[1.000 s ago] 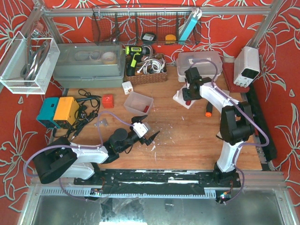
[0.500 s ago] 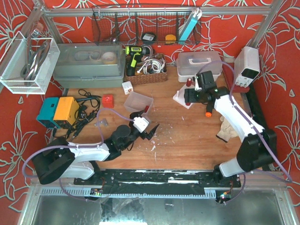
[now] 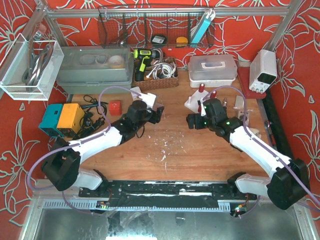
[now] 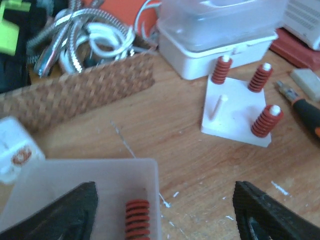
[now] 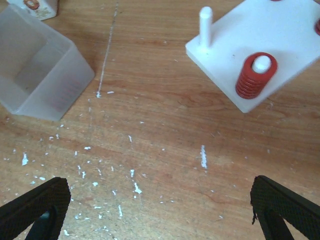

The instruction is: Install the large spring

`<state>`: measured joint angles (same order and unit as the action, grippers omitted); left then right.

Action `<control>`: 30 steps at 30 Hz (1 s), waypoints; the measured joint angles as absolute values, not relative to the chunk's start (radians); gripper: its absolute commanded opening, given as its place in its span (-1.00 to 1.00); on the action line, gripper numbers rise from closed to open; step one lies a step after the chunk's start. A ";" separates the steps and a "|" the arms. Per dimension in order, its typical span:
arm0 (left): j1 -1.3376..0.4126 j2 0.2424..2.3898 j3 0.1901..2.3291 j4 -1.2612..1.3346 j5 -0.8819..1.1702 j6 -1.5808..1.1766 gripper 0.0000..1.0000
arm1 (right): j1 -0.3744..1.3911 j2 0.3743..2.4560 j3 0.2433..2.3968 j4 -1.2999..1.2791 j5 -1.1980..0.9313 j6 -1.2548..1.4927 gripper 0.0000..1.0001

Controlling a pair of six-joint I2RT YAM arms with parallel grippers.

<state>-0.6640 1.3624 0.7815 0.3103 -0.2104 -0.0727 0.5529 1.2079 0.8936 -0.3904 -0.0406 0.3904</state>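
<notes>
Swung left gripper (image 3: 154, 113) forward since a second ago; drew right gripper (image 3: 192, 121) back off plate (image 3: 194, 103). Left wrist: gaping wide, empty, poised over spring (image 4: 137, 219) lying in bin (image 4: 75, 172). Right wrist: spread fully, empty, above worktop (image 5: 165, 125) near bare peg (image 5: 205, 24).

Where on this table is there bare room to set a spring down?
Bare tabletop lies between the clear bin and the white peg plate, and toward the near edge. Crowded along the back: wicker basket, lidded box; cables at the left.
</notes>
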 measured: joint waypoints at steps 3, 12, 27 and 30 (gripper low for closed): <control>-0.574 1.378 0.822 0.211 -0.124 -0.121 0.14 | 0.553 1.172 0.843 -0.357 -0.007 0.401 0.98; -0.391 1.597 1.038 -0.074 0.143 -0.117 -0.21 | 0.553 1.049 0.789 -0.276 0.026 0.411 0.98; -0.347 1.810 1.207 -0.290 0.327 -0.041 -0.19 | 0.553 1.044 0.787 -0.261 0.026 0.411 0.98; -0.347 1.829 1.213 -0.307 0.336 -0.038 -0.18 | 0.553 1.040 0.787 -0.261 0.026 0.411 0.98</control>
<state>-0.3470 1.8294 1.2125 -0.3073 0.3363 -0.0380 0.5526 1.0405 0.7868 -0.2611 0.0261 0.4107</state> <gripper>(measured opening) 0.404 0.989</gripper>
